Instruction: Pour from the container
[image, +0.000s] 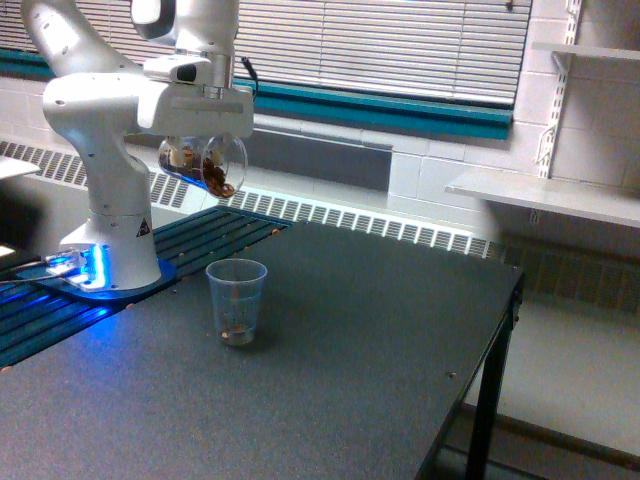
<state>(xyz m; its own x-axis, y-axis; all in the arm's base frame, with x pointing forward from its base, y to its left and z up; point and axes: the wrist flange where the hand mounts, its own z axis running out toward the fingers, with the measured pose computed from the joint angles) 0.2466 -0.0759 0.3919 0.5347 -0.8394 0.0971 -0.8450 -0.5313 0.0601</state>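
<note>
The container (205, 163), a small clear rounded glass vessel with brown bits inside, is held tipped on its side under the white arm, its mouth facing the exterior view's right and downward. My gripper (200, 140) is shut on it; the fingers are mostly hidden behind the glass and the wrist housing. The brown bits lie gathered at the lower lip of the container. Directly below stands a clear ridged plastic cup (236, 301) upright on the dark table, with a few brown bits at its bottom.
The arm's white base (110, 250) stands on a blue-lit plate at the exterior view's left. The dark table (380, 340) ends at an edge on the right. A radiator runs along the back wall, and white shelves (540, 195) hang at the right.
</note>
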